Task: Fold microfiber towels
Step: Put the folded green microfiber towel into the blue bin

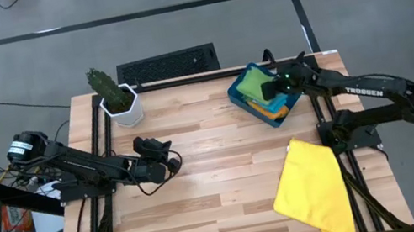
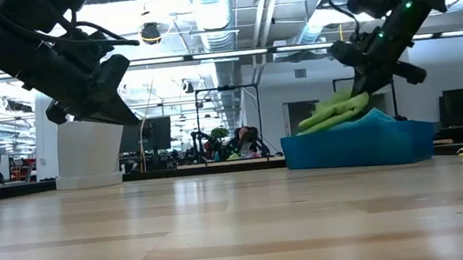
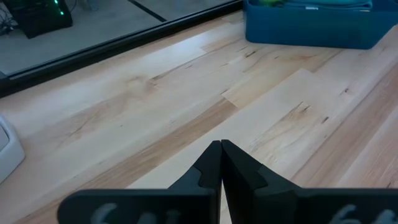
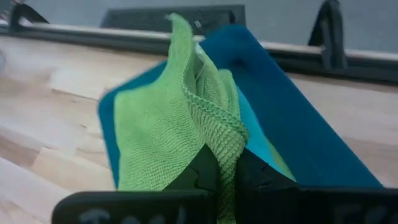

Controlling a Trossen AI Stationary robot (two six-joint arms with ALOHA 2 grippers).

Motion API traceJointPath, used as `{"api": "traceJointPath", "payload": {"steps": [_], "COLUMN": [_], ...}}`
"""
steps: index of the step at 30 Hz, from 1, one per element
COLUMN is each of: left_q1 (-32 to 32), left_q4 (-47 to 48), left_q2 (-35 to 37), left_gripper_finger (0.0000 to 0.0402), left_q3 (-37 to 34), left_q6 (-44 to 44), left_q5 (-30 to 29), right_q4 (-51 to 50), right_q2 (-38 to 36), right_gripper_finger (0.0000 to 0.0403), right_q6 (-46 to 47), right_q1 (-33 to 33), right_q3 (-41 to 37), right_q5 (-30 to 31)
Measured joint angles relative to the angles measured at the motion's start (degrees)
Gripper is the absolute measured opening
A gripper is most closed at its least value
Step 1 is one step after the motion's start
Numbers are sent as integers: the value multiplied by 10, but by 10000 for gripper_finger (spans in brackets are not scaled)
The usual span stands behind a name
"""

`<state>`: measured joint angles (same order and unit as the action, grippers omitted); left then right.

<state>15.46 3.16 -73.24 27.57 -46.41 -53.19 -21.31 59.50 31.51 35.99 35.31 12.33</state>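
Over the blue bin [image 1: 285,111] at the table's far right corner, the right end effector [image 4: 227,163] pinched only a green towel's [image 4: 168,118] edge, which I judged might slip free or drag the towels beneath along, while the left end effector [image 3: 221,163] sat closed and empty.

- Middle of the wooden table [image 1: 214,157] is wide open, bare planks from the centre down to 6 o'clock, easy passage.
- Teal bin [image 1: 249,102] blocks the 1 o'clock corner, with the right gripper [image 1: 270,88] parked over it, pinching a green towel [image 4: 186,118].
- Yellow towel [image 1: 316,191] lies flat at 4 to 5 o'clock, hanging off the edge.
- White pot with cactus [image 1: 114,98] stands at 11 o'clock.
- Left gripper [image 1: 175,164], fingers together, sits at 9 o'clock.
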Motion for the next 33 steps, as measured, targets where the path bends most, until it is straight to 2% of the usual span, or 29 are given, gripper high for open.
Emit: {"api": "traceJointPath", "payload": {"steps": [9, 13, 17, 22, 27, 30, 33], "left_q1": [0, 0, 0, 0, 0, 0, 0], "left_q4": [0, 1, 5, 5, 5, 5, 5], "left_q2": [0, 0, 0, 0, 0, 0, 0], "left_gripper_finger": [0, 0, 0, 0, 0, 0, 0], "left_q3": [0, 0, 0, 0, 0, 0, 0], "left_q6": [1, 3, 6, 12, 12, 11, 11], "left_q5": [0, 0, 1, 3, 3, 3, 1], "right_q4": [-52, -52, -52, -53, -49, 9, 132], "right_q2": [61, 104, 119, 62, -13, -33, -38], "right_gripper_finger": [50, 77, 123, 178, 201, 203, 197], "right_q6": [-5, -15, -25, -28, -41, -80, -123], "right_q1": [-14, -27, -29, -29, -34, -57, -82], "right_q3": [0, 0, 0, 0, 1, -9, -47], "right_q5": [0, 0, 0, 18, 78, 107, 109]}}
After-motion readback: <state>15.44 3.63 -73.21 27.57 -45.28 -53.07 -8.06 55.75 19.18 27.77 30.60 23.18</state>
